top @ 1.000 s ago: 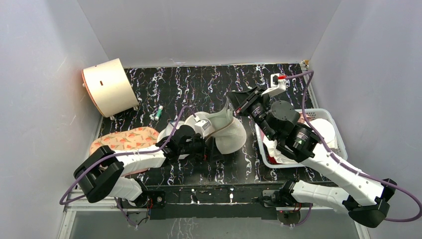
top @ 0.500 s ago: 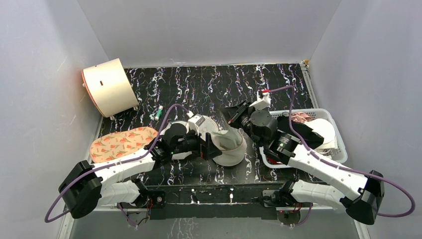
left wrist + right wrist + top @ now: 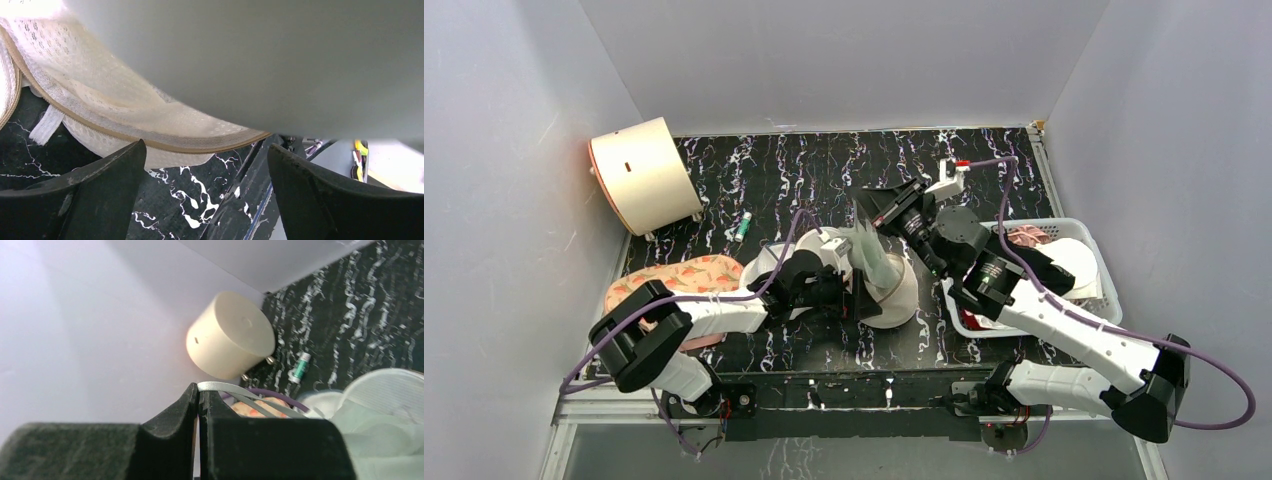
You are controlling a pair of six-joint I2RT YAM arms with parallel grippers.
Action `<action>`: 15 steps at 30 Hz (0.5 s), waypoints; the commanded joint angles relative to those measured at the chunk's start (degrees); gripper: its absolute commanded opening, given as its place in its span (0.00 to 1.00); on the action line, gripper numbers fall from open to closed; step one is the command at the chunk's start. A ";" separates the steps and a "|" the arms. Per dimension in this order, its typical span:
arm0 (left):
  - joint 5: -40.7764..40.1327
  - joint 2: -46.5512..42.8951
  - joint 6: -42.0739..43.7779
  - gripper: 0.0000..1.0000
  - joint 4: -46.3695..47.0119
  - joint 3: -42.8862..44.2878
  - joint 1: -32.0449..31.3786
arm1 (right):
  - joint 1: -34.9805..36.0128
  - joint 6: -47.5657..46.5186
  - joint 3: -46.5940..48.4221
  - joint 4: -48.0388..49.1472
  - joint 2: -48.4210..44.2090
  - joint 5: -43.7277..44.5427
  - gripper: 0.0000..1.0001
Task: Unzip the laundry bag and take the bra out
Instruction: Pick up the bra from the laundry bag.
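Observation:
The cream-beige mesh laundry bag [image 3: 894, 300] lies mid-table; its mesh and tan trim fill the left wrist view [image 3: 115, 115]. The pale grey bra [image 3: 871, 255] rises out of it as a stretched strip, and its smooth cup looms in the left wrist view [image 3: 250, 60]. My right gripper [image 3: 868, 203] is above the bag. It is shut [image 3: 200, 395] on the bra's grey strap [image 3: 250, 399]. My left gripper [image 3: 856, 300] is open and empty [image 3: 205, 200] and sits low at the bag's left side, with bare table between its fingers.
A white basket [image 3: 1108, 290] of laundry stands on the right, under my right arm. A peach printed board [image 3: 674, 280] lies on the left. A cream cylinder [image 3: 639, 175] stands at the back left. A small green tube [image 3: 742, 227] lies near it.
My right gripper dipped down to the bag, then rose up and to the left, drawing the pale bra upward by its strap. My left gripper stayed low beside the bag and shifted slightly right.

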 commanded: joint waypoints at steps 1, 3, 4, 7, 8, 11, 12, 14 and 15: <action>-1.09 -0.02 2.19 0.89 0.60 0.86 -0.34 | -0.13 -0.60 6.00 8.19 -0.96 0.35 0.00; -1.89 -1.55 3.32 0.89 -1.73 0.84 -0.36 | -0.14 -1.88 6.96 8.03 -1.54 1.10 0.00; -2.41 -2.65 3.90 0.89 -3.00 0.83 -0.34 | -0.13 -2.74 7.43 7.39 -1.99 1.79 0.00; -4.07 -7.11 5.59 0.92 -8.27 1.64 -0.34 | -0.16 -5.42 8.36 4.62 -4.16 4.05 0.00; -4.54 -8.70 6.32 0.94 -10.20 2.38 -0.32 | -0.13 -6.43 8.55 3.58 -5.06 4.96 0.00; -4.95 -12.66 8.47 0.98 -15.17 4.15 -0.31 | -0.14 -10.17 9.27 1.81 -8.21 7.98 0.00; -5.17 -13.77 9.14 0.98 -16.76 4.93 -0.31 | -0.13 -11.81 9.97 1.14 -9.07 8.72 0.00; -5.89 -15.74 10.59 0.98 -20.31 6.66 -0.33 | -0.13 -14.88 12.31 -0.55 -10.53 9.77 0.00; -6.39 -16.64 11.28 0.98 -22.01 7.61 -0.33 | -0.13 -16.67 13.60 -1.83 -11.13 10.14 0.00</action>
